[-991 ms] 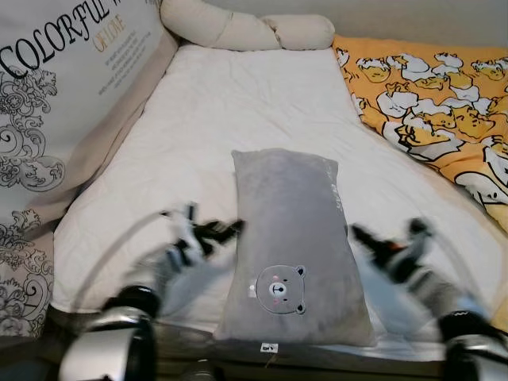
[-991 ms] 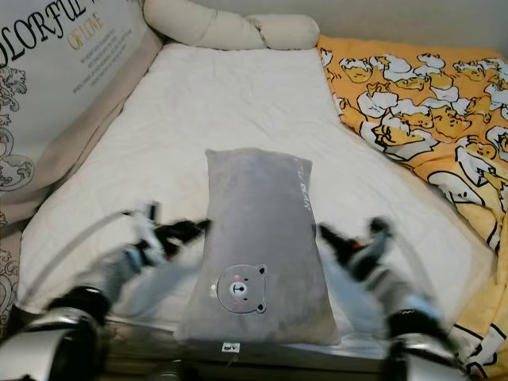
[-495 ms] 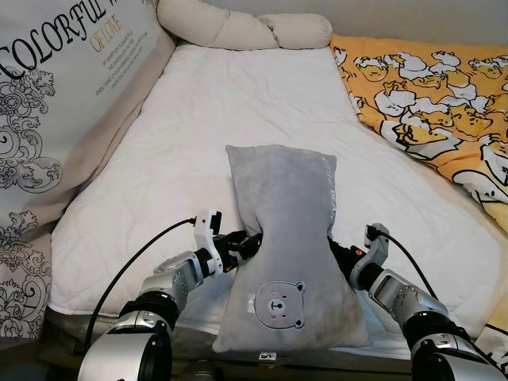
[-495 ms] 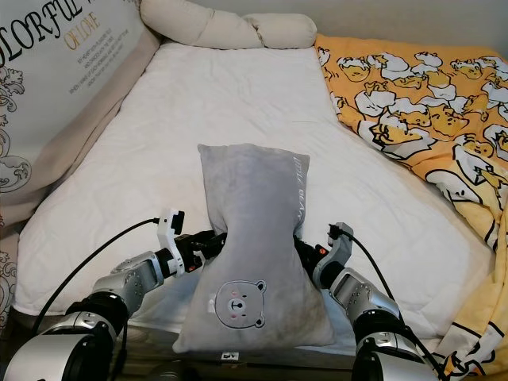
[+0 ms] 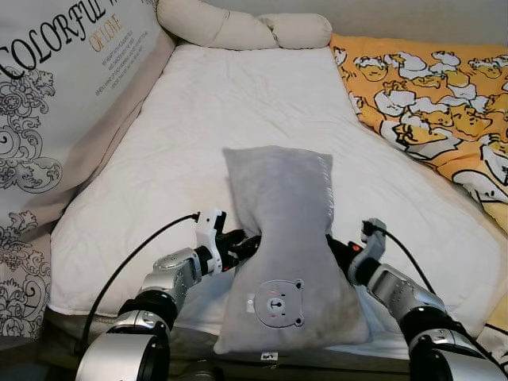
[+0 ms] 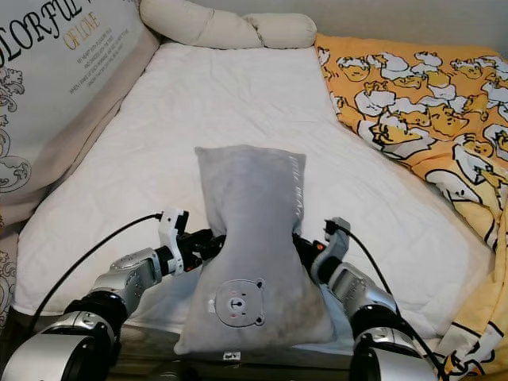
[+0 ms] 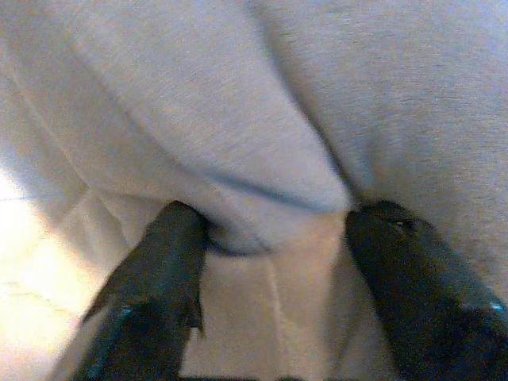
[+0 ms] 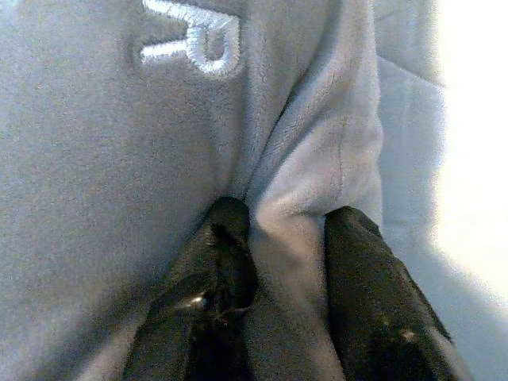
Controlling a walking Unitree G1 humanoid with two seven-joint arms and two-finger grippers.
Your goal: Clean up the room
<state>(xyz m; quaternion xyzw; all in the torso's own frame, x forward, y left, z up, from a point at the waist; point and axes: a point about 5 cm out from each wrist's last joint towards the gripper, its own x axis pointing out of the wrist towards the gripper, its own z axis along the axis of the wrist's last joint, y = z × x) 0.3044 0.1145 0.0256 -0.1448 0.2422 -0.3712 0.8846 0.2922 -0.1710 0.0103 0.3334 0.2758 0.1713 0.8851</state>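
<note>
A grey pillow (image 5: 287,238) with a bear face stitched near its lower end lies lengthwise on the white mattress (image 5: 238,111), close to the bed's front edge. Its middle is pinched into a narrow waist. My left gripper (image 5: 249,243) presses into the pillow's left side, and in the left wrist view a thick fold of grey fabric (image 7: 270,175) sits between its fingers (image 7: 163,266). My right gripper (image 5: 336,249) holds the pillow's right side. In the right wrist view its fingers (image 8: 226,238) are shut on the pillow's seam edge (image 8: 305,198).
A cream bolster (image 5: 238,28) lies across the head of the bed. An orange duck-print blanket (image 5: 432,95) covers the right side. A printed padded panel (image 5: 55,87) lines the left side. The mattress's front edge (image 5: 95,305) is just below my arms.
A second ago both arms were blurred and apart from the flat pillow. They have closed in from both sides, and the pillow is now squeezed at its middle.
</note>
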